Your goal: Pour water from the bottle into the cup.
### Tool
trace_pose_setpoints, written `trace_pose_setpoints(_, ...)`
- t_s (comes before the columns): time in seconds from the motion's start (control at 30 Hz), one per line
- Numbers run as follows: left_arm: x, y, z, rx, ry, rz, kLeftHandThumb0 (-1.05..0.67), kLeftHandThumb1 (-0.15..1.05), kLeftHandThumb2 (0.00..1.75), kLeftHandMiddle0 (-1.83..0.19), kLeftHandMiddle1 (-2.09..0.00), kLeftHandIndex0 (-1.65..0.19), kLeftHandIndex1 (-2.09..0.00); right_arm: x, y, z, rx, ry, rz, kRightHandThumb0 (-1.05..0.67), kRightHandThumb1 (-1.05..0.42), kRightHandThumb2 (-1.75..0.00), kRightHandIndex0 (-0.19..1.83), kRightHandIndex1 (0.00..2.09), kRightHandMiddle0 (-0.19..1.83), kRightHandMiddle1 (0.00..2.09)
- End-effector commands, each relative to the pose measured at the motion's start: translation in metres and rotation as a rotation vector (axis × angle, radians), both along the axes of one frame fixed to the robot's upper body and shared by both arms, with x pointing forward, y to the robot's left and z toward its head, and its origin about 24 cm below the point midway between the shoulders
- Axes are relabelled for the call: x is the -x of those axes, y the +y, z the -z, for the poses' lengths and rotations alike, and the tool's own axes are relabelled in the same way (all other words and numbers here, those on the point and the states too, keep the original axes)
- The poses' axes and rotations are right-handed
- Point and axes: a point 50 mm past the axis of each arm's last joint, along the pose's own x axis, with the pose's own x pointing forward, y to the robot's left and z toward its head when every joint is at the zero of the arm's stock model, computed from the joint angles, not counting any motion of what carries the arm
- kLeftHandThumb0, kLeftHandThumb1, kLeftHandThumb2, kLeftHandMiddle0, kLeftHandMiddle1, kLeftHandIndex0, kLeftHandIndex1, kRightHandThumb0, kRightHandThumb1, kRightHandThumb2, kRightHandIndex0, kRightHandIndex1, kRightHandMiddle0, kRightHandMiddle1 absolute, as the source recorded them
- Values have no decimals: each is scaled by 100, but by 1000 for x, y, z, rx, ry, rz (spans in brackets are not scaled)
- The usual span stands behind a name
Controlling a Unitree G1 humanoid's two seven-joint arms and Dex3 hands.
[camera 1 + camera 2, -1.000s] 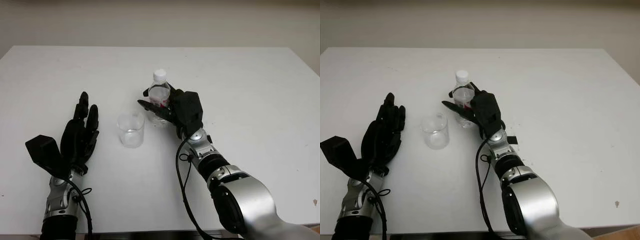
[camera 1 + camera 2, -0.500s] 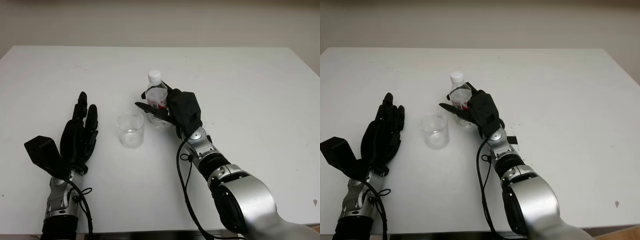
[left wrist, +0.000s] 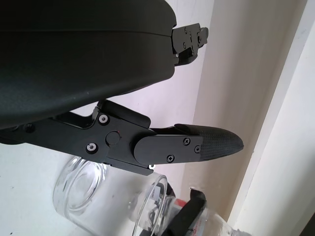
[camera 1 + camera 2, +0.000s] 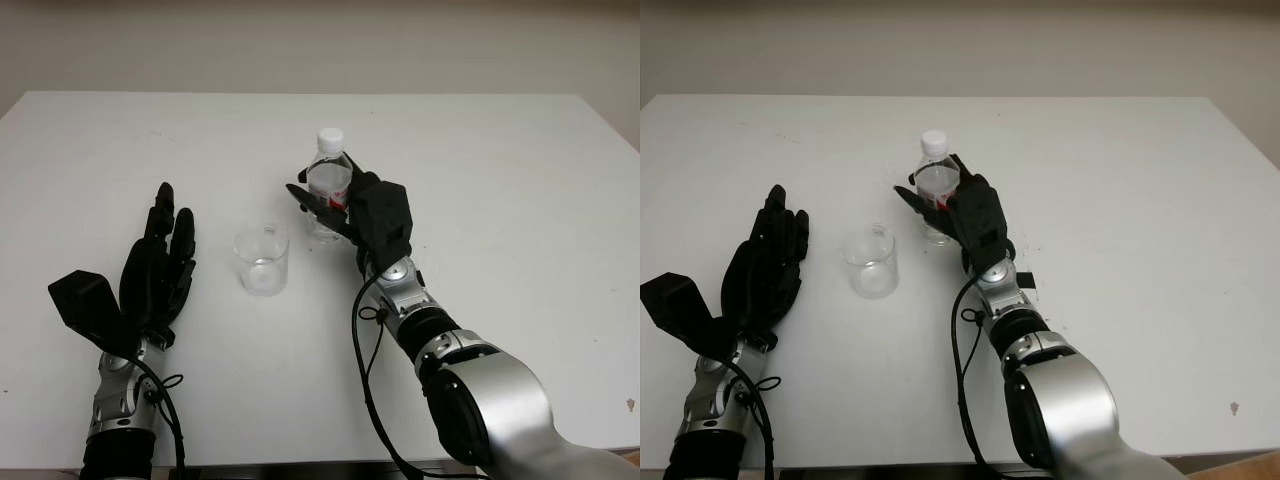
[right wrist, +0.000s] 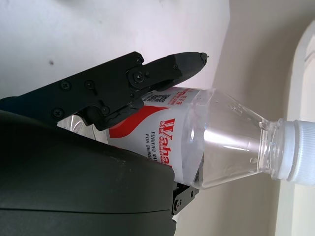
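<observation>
A clear plastic bottle (image 4: 327, 180) with a white cap and a red-and-white label (image 5: 162, 130) stands upright near the middle of the white table (image 4: 500, 170). My right hand (image 4: 358, 215) is shut on its lower body, fingers wrapped around the label. Whether its base touches the table I cannot tell. To its left a clear empty cup (image 4: 262, 260) stands on the table, a short gap from the bottle. My left hand (image 4: 160, 265) hovers open to the left of the cup, holding nothing. The cup's rim (image 3: 93, 187) also appears in the left wrist view past the fingers (image 3: 197, 145).
The table's far edge meets a pale wall (image 4: 320, 40). A small dark speck (image 4: 629, 404) marks the tabletop at the front right. A black cable (image 4: 365, 380) loops beside my right forearm.
My right hand has brought the bottle back from a leftward tilt to upright and shifted it slightly right and farther away. The cup and left hand have not moved.
</observation>
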Motion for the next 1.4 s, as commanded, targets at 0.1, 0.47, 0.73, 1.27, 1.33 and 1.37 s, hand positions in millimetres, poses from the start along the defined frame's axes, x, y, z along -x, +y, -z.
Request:
trace_pose_setpoints(0.1,3,3,11,12,50,-3,-71,105,40,14,-5,16,-5,-7,-3,-21,8,-80,18,-35,-105,-32,131,209,105,209)
trace_pose_setpoints(0.47,2,3,9,4,49,-9,-73,105,39,13,-5,16,-5,-16,-14,-56,430,-321,23,-34,-105,-27,134,209,107,209)
trace_pose_setpoints(0.73,2,2,10,12,50,-6,-73,105,38,14,-5,16,-5,-20,-20,-64,803,-440,38,-42,-105,-20,125,209,98,209)
trace_pose_setpoints(1.27,-1,-1,9,1,55,0,-73,105,40,15,-5,17,-5,-17,-16,-69,1005,-598,50,-43,-105,-17,126,209,87,209)
trace_pose_setpoints(1.33,-1,-1,10,0,55,1,-73,105,40,15,-5,17,-5,-17,-14,-70,1015,-629,55,-42,-105,-16,128,209,87,209)
trace_pose_setpoints(1.37,-1,-1,10,2,54,2,-73,105,40,15,-5,17,-5,-16,-14,-70,1023,-643,56,-42,-105,-16,129,209,87,209)
